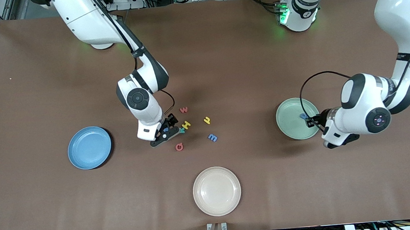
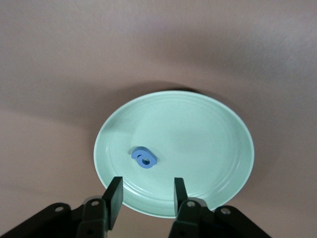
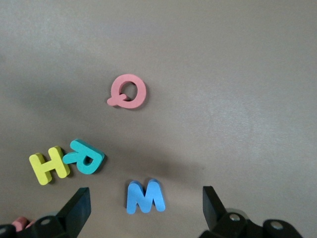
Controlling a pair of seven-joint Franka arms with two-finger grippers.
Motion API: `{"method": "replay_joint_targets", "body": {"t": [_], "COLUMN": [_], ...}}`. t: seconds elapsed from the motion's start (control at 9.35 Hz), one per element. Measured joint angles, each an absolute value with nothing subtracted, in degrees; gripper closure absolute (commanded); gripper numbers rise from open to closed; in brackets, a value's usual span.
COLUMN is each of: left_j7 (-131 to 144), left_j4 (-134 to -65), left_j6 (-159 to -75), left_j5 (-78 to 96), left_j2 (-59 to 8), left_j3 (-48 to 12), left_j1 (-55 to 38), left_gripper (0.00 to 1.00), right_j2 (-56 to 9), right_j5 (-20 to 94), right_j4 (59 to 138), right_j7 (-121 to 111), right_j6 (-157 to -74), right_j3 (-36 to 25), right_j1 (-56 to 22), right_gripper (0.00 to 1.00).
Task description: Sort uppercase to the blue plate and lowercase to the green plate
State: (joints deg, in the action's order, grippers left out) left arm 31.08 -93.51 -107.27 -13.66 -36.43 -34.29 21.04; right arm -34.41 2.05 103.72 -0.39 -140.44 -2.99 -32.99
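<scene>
— Starting nearest the front camera, what lies on the table?

— A cream-white plate (image 1: 216,191), bare. Farther back come the pinkish-red Q (image 3: 128,91) and the blue m (image 1: 212,137), with the blue plate (image 1: 89,148) toward my right arm's end.

— And your right arm?

— It reaches in from its base, wrist bent down. My right gripper (image 3: 146,203) hangs low over the blue W (image 3: 145,197), fingers spread wide to either side of it, gripping nothing. Just beside the W lie the teal R (image 3: 85,157) and the yellow H (image 3: 48,164), touching each other. Farther still are the yellow u (image 1: 207,120) and the small pinkish-red w (image 1: 183,109).

— Your left?

— Elbow folded, forearm low. My left gripper (image 2: 147,191) sits over the green plate (image 2: 218,144) at its rim, fingers partly apart and empty. The blue a (image 2: 144,158) lies flat on that plate.
</scene>
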Motion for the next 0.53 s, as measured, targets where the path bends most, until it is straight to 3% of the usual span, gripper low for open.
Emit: {"method": "replay_joint_targets", "body": {"t": [0.53], "left_j7": [32.4], "left_j4": [-88.8], "left_j6": [-107.3], "left_j5": [-10.9], "left_j2": [-33.7], "left_j3": [-35.9], "left_j1": [20.9], "left_gripper": [0.51], "right_j2": [-34.5], "right_j5": [2.0], "right_j4": [107.6], "right_j7": [-4.1], "right_j6": [-144.5], "right_j3": [-2.4], "right_j1": [-33.0], "right_gripper": [0.00]}}
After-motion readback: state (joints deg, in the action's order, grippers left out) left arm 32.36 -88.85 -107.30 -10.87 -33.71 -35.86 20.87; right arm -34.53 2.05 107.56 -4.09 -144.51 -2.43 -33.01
